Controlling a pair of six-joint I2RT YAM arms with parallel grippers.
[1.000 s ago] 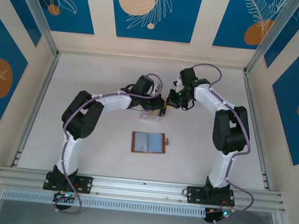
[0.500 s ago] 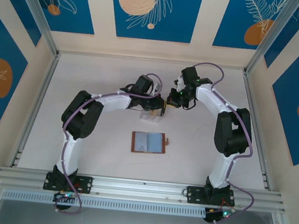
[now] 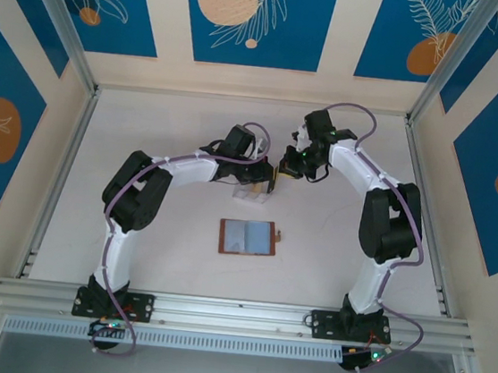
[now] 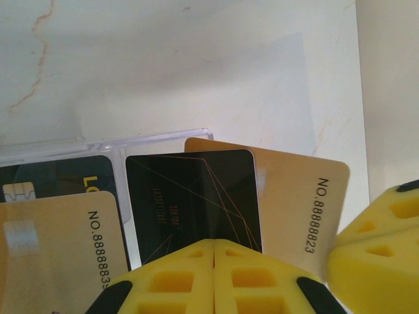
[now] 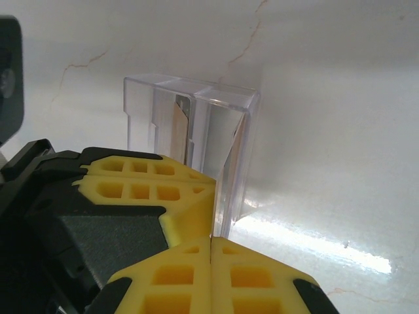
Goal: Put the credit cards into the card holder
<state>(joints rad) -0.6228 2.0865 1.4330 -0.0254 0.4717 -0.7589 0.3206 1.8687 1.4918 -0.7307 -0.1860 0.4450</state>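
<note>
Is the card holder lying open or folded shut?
Open: the card holder lies spread flat on the table, its grey-blue pocketed inside facing up. Whether any card sits in it, cannot tell.

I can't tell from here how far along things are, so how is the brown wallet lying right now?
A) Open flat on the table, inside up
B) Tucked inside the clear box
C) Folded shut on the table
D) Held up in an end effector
A: in the top view the wallet lies spread open on the table, its grey-blue inside facing up, nearer the arm bases than both end effectors.
</note>
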